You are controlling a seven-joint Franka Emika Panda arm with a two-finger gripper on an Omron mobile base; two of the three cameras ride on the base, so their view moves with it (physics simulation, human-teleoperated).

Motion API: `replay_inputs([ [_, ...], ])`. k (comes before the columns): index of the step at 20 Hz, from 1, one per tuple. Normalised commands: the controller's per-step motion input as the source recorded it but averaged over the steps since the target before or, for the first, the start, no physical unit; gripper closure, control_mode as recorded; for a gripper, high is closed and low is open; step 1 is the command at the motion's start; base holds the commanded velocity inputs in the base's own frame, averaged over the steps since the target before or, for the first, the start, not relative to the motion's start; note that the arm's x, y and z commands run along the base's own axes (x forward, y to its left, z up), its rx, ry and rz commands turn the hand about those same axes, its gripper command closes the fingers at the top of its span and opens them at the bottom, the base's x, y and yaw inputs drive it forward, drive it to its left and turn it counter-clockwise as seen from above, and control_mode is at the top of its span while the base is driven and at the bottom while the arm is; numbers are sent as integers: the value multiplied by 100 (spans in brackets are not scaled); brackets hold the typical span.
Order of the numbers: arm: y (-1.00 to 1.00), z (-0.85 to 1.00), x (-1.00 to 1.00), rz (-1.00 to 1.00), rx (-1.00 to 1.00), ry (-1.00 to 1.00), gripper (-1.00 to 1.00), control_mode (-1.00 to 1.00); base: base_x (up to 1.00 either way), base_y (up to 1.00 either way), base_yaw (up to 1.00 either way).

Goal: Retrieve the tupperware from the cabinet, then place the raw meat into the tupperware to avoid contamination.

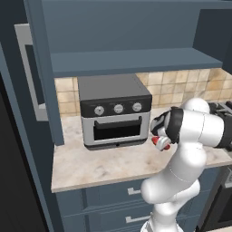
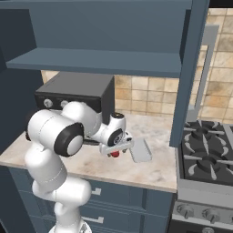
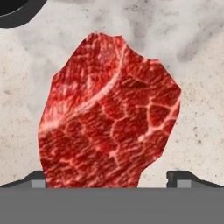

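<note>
Raw meat (image 3: 109, 113): marbled red lump, flat on the pale marble bench (image 3: 197, 87), between the wide-spread tips of the claw (image 3: 111, 181), nothing gripped. Tupperware (image 2: 140, 150): pale, shallow, on the bench just at the meat's 3 o'clock in the right base view. Toaster oven (image 1: 115, 111): grey, at 10 o'clock from the meat in the left base view.

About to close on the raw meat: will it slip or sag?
The raw meat looks glossy, so it may slide between the open gripper fingers. Its flat, irregular slab shape suggests it could droop. It won't roll on the counter.
</note>
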Motion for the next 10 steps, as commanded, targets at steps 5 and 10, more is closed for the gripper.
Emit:
replay_inputs([
  [5,17,-32,-10,-1,2,0,100,-100,0,0,0],
  [10,30,-27,-7,0,0,-1,100,-100,0,0,0],
])
